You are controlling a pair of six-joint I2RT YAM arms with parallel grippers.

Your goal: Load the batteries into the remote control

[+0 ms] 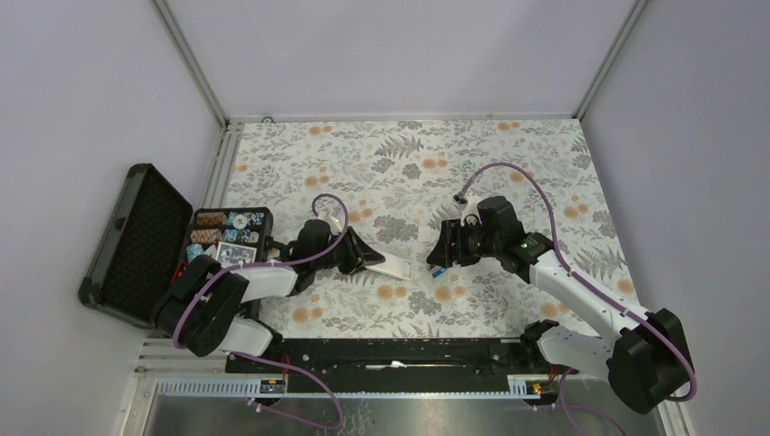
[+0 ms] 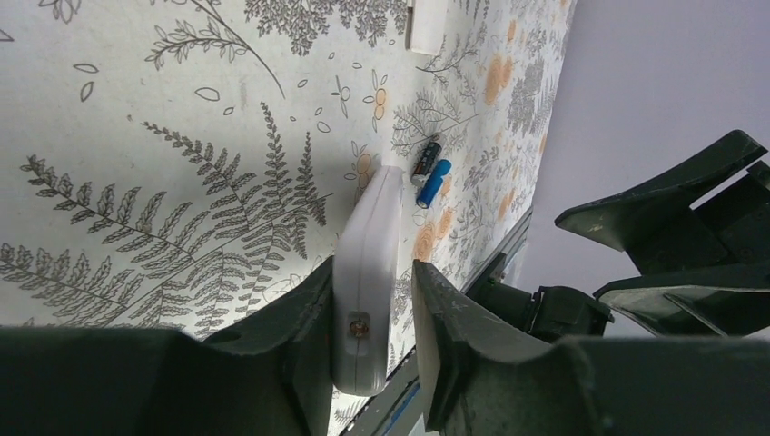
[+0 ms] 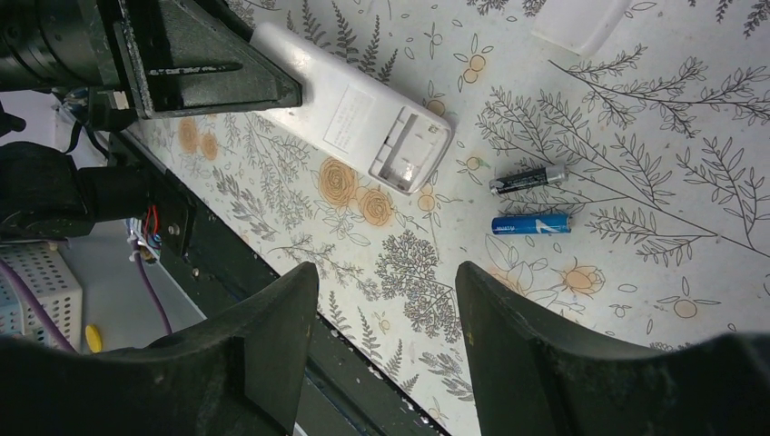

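The small white rectangular plastic remote control (image 3: 350,104) is being enclosed loosely at one end by the left gripper (image 2: 372,272), with a gap showing at one finger. The blue cylindrical battery (image 3: 532,223) and the dark cylindrical battery (image 3: 528,179) are lying just ahead of the empty, spread right gripper (image 3: 386,282). Their long axes are running along its closing line, so a wrist turn is probably being called for.

Floral table (image 1: 508,173) under remote control (image 3: 363,113), two batteries (image 3: 531,223), white cover (image 3: 581,23).
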